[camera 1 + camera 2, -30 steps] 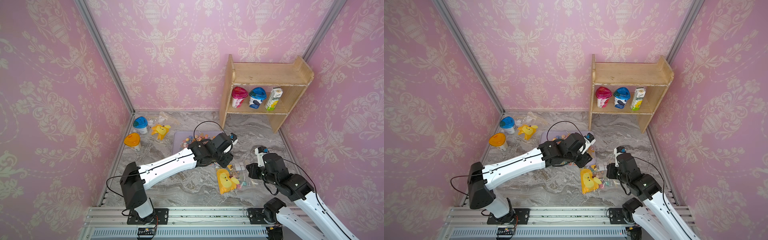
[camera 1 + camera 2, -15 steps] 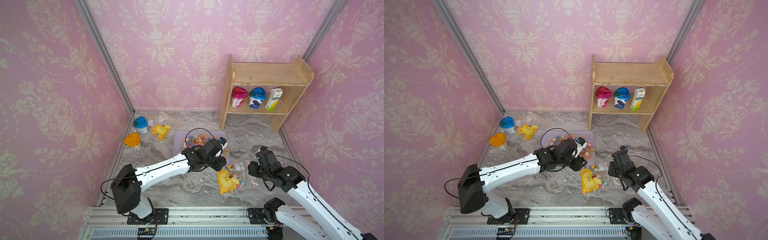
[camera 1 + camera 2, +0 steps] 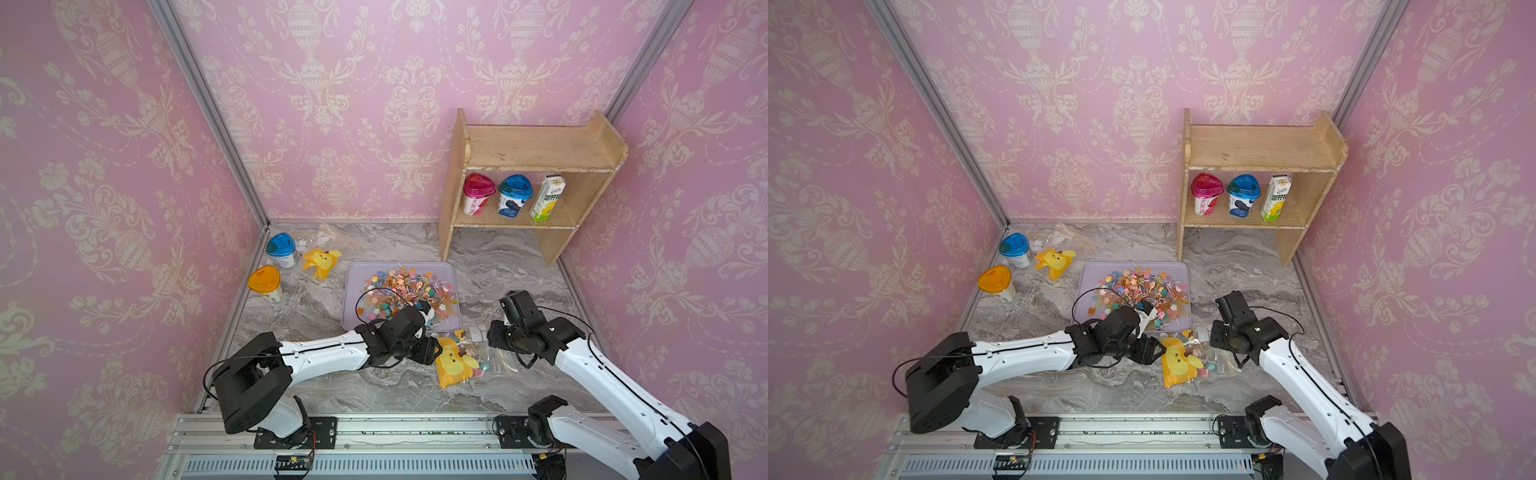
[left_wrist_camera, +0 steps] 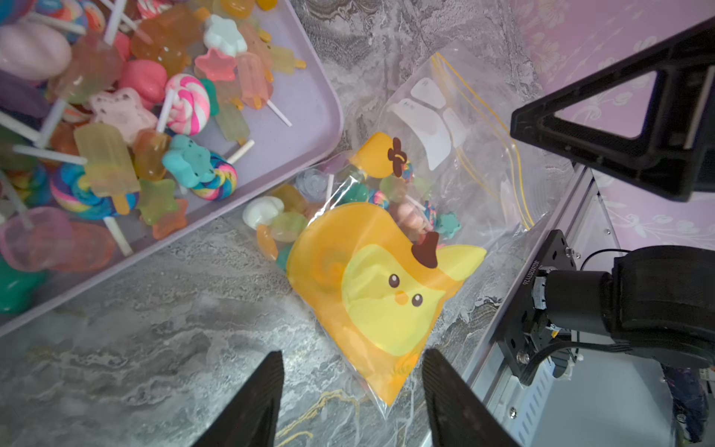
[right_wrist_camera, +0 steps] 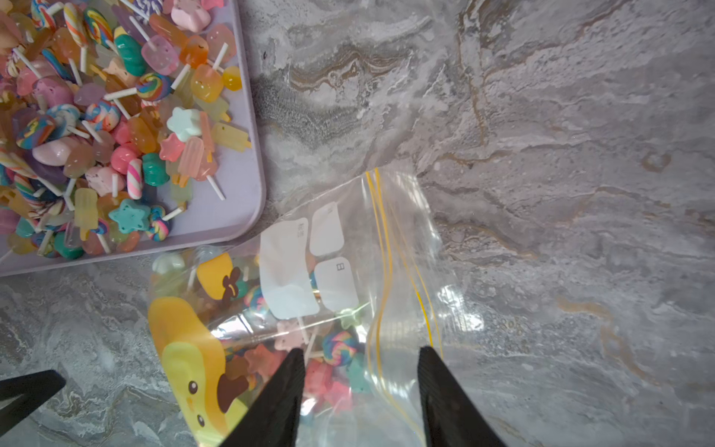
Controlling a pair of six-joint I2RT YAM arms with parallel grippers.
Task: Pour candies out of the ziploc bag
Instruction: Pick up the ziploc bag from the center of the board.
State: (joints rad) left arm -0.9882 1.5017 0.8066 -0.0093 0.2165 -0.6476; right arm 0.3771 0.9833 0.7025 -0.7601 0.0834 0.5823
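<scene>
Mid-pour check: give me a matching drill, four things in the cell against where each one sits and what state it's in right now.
Things:
1. ziploc bag
2. lavender tray
3. orange-lidded cup
4. green-and-white carton

Places and states:
A. on the lower board of the wooden shelf
B. lying on the table, some candies inside
C. standing upright on the table, lid on
D. on the table, heaped with loose candies

Pairs: 1-B, 2-D, 3-C, 4-A
</scene>
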